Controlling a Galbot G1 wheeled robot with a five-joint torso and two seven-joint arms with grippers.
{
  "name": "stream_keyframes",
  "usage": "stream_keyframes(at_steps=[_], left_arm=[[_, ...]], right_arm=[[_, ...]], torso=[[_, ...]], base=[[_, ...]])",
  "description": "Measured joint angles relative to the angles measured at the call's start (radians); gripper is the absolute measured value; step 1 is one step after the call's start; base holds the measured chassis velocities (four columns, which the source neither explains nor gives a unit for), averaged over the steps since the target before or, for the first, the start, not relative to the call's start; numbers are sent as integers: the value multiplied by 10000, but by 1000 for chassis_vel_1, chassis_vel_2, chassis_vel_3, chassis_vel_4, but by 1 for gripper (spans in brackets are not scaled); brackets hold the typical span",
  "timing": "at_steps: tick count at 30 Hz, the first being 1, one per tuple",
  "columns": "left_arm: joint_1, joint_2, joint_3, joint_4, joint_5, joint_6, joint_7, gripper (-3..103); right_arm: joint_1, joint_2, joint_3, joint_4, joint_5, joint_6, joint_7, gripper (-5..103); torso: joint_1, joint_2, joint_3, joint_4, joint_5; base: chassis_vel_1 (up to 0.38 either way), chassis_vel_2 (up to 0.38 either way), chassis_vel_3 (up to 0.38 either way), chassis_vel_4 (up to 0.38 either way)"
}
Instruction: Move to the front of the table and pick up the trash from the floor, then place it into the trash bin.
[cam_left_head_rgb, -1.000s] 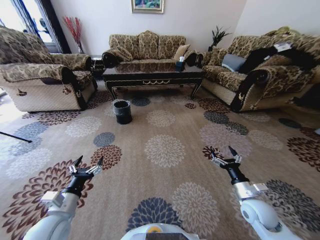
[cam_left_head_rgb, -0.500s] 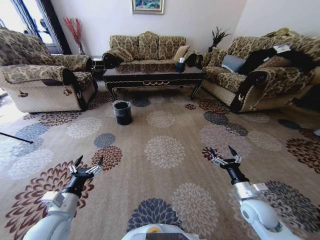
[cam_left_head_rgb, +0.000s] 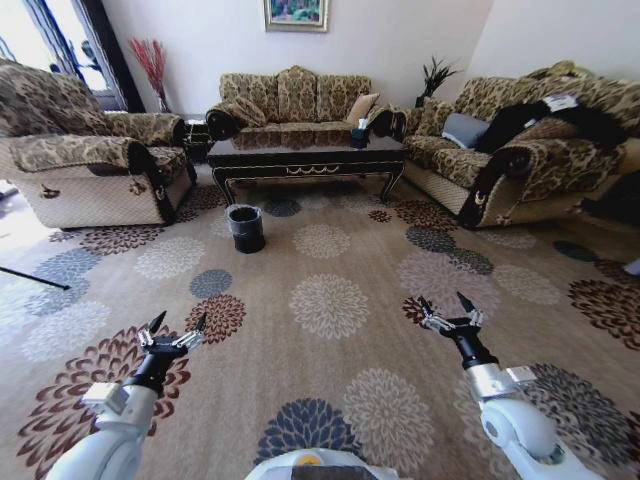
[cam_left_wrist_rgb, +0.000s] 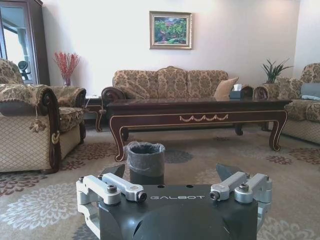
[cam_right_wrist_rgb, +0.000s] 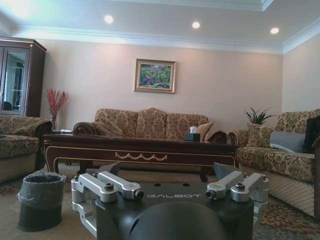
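Robot faced the bench (cam_left_head_rgb: 305, 152) across patterned floor (cam_left_head_rgb: 330, 300).
Left end effector (cam_left_head_rgb: 172, 328) and right end effector (cam_left_head_rgb: 447, 307) hung low, fingers apart; bin (cam_left_head_rgb: 245, 227) stood before the bench.

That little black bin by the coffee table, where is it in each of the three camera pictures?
Head view: trash bin, left of centre, before the table.
Left wrist view: centre, above the left gripper.
Right wrist view: lower left, beside the right gripper.
Shared landmark: the table.
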Motion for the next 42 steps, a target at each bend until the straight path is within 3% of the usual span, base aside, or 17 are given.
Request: stream_keyframes(at_steps=[42], left_arm=[[0,0,0,0,0,1,0,100]], right_arm=[[0,0,0,0,0,3,0,100]], torso=[[501,1669,1166,0,0]], base=[[0,0,0,0]])
